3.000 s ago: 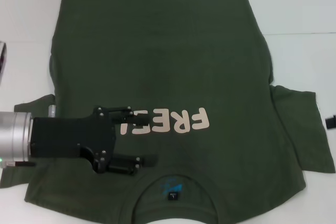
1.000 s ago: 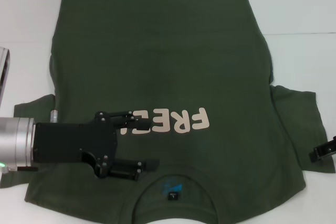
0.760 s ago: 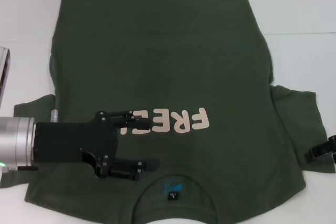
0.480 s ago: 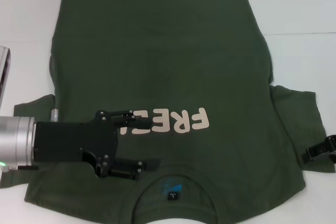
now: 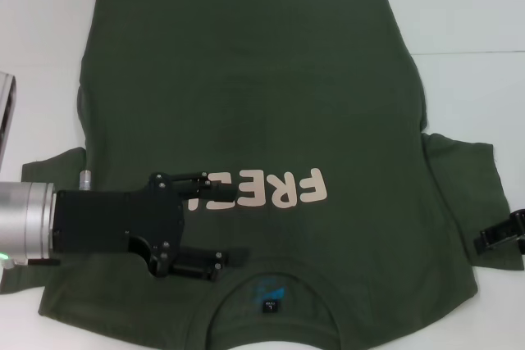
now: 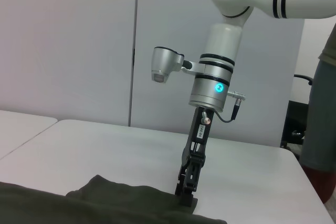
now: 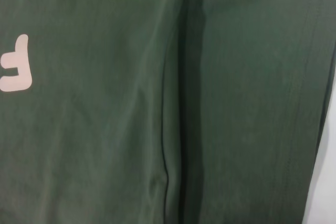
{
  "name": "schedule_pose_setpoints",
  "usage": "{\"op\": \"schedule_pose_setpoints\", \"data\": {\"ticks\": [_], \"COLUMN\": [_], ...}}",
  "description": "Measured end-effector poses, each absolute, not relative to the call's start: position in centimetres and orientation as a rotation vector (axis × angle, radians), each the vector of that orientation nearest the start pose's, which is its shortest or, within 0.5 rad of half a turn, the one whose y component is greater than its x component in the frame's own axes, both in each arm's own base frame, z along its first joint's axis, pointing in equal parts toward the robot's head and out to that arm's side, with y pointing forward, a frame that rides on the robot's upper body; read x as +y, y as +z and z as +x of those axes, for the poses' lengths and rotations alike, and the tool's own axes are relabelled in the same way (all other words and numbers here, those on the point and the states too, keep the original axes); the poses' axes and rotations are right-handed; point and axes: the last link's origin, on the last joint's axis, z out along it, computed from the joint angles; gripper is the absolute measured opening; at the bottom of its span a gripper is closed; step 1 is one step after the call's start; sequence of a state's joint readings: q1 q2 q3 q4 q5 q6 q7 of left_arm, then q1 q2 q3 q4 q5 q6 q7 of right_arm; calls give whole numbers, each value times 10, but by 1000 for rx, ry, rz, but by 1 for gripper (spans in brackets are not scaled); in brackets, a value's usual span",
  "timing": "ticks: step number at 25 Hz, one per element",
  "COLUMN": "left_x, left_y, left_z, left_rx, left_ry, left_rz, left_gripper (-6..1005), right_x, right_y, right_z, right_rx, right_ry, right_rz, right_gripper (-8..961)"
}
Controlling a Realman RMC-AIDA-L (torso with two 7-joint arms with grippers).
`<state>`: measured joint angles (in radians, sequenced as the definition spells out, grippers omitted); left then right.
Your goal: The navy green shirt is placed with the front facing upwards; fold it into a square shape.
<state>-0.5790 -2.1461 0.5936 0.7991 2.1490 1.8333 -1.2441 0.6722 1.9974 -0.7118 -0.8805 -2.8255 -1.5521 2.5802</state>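
The navy green shirt (image 5: 254, 79) lies flat with its front up, pink lettering (image 5: 275, 189) across the chest and the collar label (image 5: 268, 306) at the near edge. My left gripper (image 5: 223, 224) hovers over the chest's left part, open, one finger by the lettering's end and the other near the collar. My right gripper (image 5: 499, 238) sits at the outer hem of the right sleeve (image 5: 463, 194). In the left wrist view, the right gripper (image 6: 187, 195) points straight down with its tip on the sleeve cloth (image 6: 115, 198). The right wrist view shows only the sleeve seam (image 7: 176, 103) and one pink letter (image 7: 16, 64).
The shirt covers most of the white table (image 5: 476, 14). A pale device (image 5: 5, 116) pokes in at the left edge. In the left wrist view a person (image 6: 321, 108) stands beyond the table's right edge.
The right gripper came in from the right edge and down onto the sleeve hem. The left gripper stayed almost in place; in the last half second almost nothing moved.
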Motion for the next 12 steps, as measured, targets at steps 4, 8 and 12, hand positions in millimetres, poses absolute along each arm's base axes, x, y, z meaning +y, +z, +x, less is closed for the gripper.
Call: {"op": "schedule_pose_setpoints", "data": {"ticks": [4,8,12], "left_x": [310,310,310], "left_y": [1,1,1], "left_z": [-225,-225,-225], "left_rx": [-224,-224,-224], "left_ry": [-761,-761,-760], "left_rz": [-2950,-2949,-2949], "left_gripper": [860,860,859], "right_x": [355,354,355], "right_y": [60,59,58], "right_z": [311,310,309], "right_rx": [1768,1766,1763], "right_ry": [-328,-326,-326], "right_rz": [-2095,-2102,-2108], "right_gripper": [870,805,739]}}
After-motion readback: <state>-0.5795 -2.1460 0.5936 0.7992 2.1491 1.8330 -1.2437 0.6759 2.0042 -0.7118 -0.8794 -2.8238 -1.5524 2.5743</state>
